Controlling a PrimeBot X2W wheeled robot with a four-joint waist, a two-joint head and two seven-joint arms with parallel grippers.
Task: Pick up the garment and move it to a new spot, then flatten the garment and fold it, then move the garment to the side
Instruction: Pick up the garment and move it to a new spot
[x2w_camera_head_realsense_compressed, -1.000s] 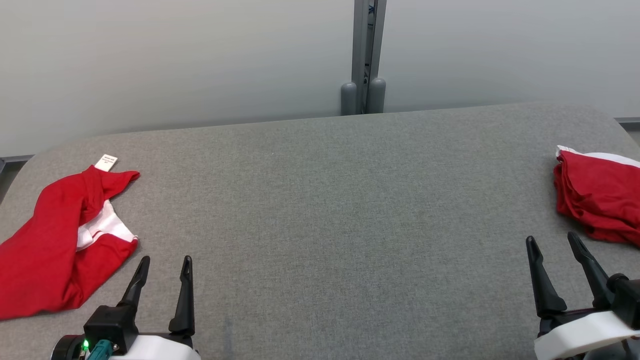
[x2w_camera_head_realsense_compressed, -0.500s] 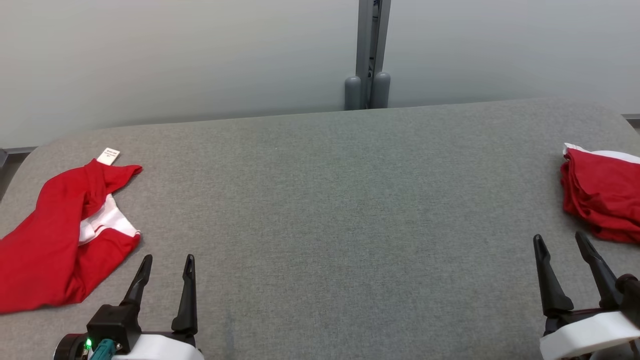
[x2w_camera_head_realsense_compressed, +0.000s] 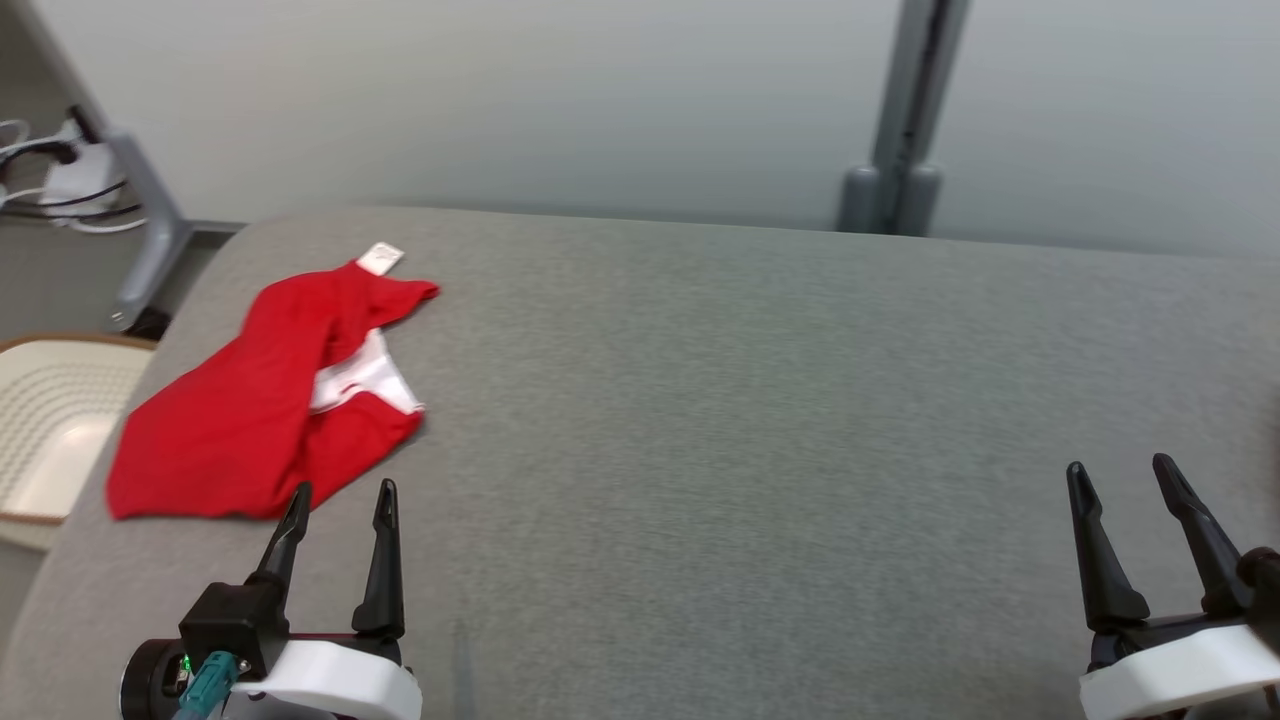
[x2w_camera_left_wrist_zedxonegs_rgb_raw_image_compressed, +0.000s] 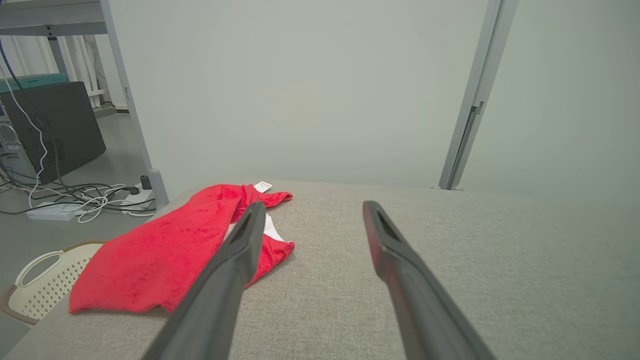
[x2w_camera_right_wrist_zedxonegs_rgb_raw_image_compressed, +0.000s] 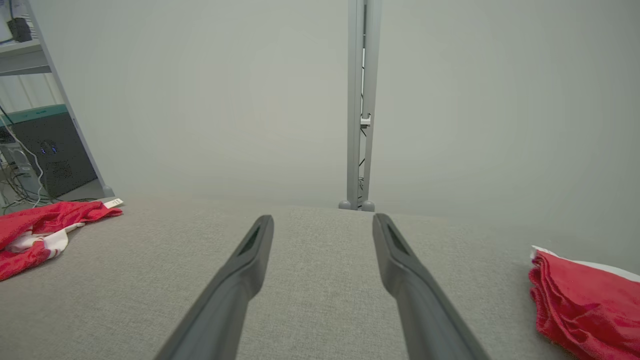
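Nearest the robot, the left gripper (x2w_camera_head_realsense_compressed: 342, 490) and the right gripper (x2w_camera_head_realsense_compressed: 1118, 465) sit over the near part of the grey padded table (x2w_camera_head_realsense_compressed: 720, 400), each with its fingers spread apart and grasping nothing. The garment (x2w_camera_head_realsense_compressed: 240, 420), a crumpled red cloth with a white patch, lies on the left part of the table just beyond the left gripper, a white tag (x2w_camera_head_realsense_compressed: 380, 258) at its far end; a pale basket (x2w_camera_head_realsense_compressed: 45, 430) stands on the floor to its left. A second red cloth (x2w_camera_right_wrist_zedxonegs_rgb_raw_image_compressed: 585, 300) lies at the table's right edge, and a grey post (x2w_camera_head_realsense_compressed: 905, 130) rises behind the far edge.
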